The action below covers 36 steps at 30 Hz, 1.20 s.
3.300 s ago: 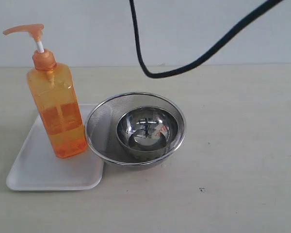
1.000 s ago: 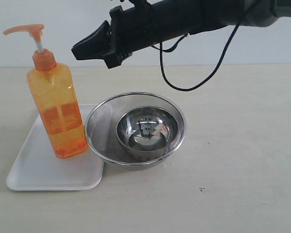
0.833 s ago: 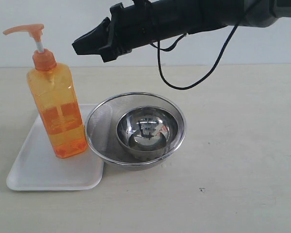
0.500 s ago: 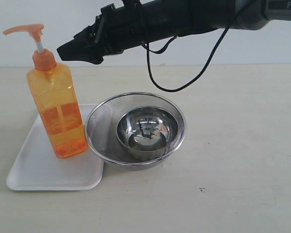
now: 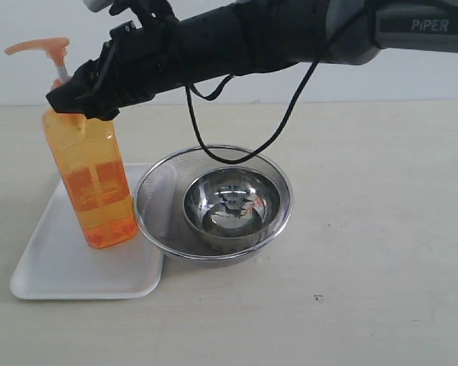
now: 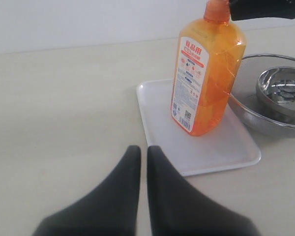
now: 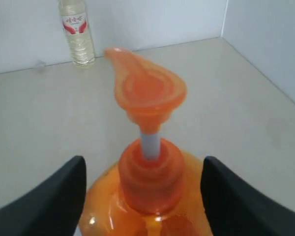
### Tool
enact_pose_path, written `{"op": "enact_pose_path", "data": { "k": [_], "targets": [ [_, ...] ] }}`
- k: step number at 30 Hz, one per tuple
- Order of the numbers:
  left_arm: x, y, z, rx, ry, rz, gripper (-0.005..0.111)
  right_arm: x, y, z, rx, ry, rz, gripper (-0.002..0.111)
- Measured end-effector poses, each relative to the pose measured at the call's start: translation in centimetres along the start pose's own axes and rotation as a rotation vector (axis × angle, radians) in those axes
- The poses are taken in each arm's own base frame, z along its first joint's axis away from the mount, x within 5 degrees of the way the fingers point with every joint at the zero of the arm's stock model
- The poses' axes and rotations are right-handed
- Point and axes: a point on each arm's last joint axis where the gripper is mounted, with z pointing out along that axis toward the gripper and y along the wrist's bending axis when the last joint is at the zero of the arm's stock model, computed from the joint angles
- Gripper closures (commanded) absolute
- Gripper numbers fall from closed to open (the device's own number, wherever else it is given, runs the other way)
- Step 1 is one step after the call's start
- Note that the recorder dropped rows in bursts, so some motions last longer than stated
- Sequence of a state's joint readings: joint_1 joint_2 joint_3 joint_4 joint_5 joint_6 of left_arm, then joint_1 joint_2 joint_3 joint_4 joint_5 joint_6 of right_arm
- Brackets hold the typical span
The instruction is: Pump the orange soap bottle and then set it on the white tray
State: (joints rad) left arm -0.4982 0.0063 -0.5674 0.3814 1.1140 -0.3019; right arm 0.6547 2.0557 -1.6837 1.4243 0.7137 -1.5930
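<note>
The orange soap bottle (image 5: pixel 91 179) stands upright on the white tray (image 5: pixel 57 267), at the tray's end beside the strainer. My right gripper (image 5: pixel 69 93) has reached across from the right. It is open, with one finger (image 7: pixel 59 196) on each side of the bottle's orange collar (image 7: pixel 150 174), below the raised pump head (image 7: pixel 147 91); neither finger visibly touches it. My left gripper (image 6: pixel 139 150) is shut and empty, high over the table, short of the white tray (image 6: pixel 211 152) and the orange soap bottle (image 6: pixel 206 73). The exterior view does not show the left gripper.
A round steel mesh strainer (image 5: pixel 156 191) holding a steel bowl (image 5: pixel 233 206) touches the tray's right edge. The right arm's black cable (image 5: pixel 214 149) hangs over the strainer. A small clear bottle (image 7: pixel 77 32) stands by the wall in the right wrist view.
My right arm has swung left and down from above the strainer to the bottle's neck. Bottle, tray and strainer have not moved.
</note>
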Motion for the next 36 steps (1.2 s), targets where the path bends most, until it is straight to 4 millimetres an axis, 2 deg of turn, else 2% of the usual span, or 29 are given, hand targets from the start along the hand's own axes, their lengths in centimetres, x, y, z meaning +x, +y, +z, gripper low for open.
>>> {"op": "enact_pose_path", "data": {
  "k": [9,17,23,31,34,35,36],
  "targets": [
    [0.0,0.0,0.0,0.000,0.000,0.000,0.102,1.5,-1.0,1.4,0.028,0.009,0.042,0.048],
    [0.0,0.0,0.0,0.000,0.000,0.000,0.102,0.1,-0.8,1.7,0.022,-0.034,0.021,0.048],
    [0.0,0.0,0.0,0.000,0.000,0.000,0.102,0.3,-0.7,2.1,0.016,-0.035,0.029,0.068],
    [0.0,0.0,0.0,0.000,0.000,0.000,0.102,1.1,-0.8,2.8,0.003,-0.030,0.053,0.073],
    [0.0,0.0,0.0,0.000,0.000,0.000,0.102,1.0,-0.8,2.9,0.007,-0.031,0.041,0.093],
    [0.0,0.0,0.0,0.000,0.000,0.000,0.102,1.0,-0.8,2.9,0.009,-0.031,0.041,0.105],
    [0.0,0.0,0.0,0.000,0.000,0.000,0.102,1.0,-0.8,2.9,0.009,-0.031,0.039,0.108]
  ]
}}
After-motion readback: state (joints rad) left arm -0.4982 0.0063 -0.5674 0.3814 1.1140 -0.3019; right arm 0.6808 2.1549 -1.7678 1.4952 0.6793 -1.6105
